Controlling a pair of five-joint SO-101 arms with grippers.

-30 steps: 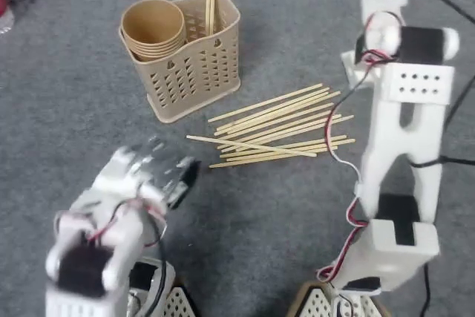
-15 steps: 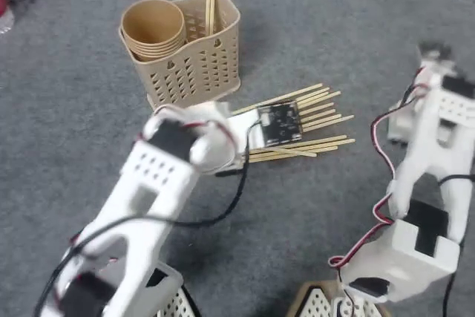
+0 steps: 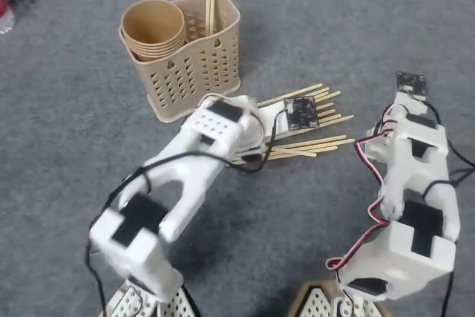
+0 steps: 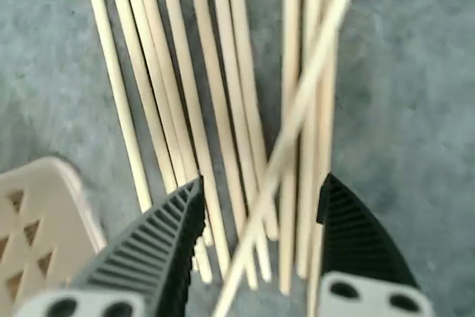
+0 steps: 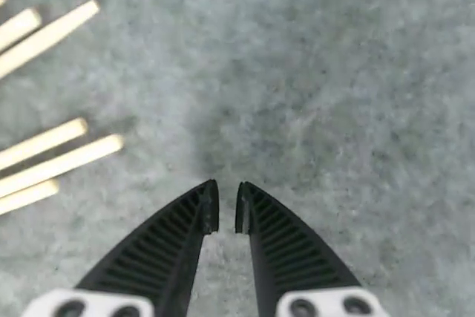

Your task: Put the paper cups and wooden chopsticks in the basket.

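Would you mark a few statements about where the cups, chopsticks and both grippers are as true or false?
1. The paper cups sit stacked inside the basket. True.
2. Every chopstick is in the basket. False: many loose chopsticks lie on the carpet, while a few stand in the basket.
3. The left gripper is open above the loose chopsticks. True.
4. The right gripper holds a chopstick. False: it is shut on nothing, over bare carpet beside the chopstick ends.
5. The basket lies tipped on its side. False: it stands upright.
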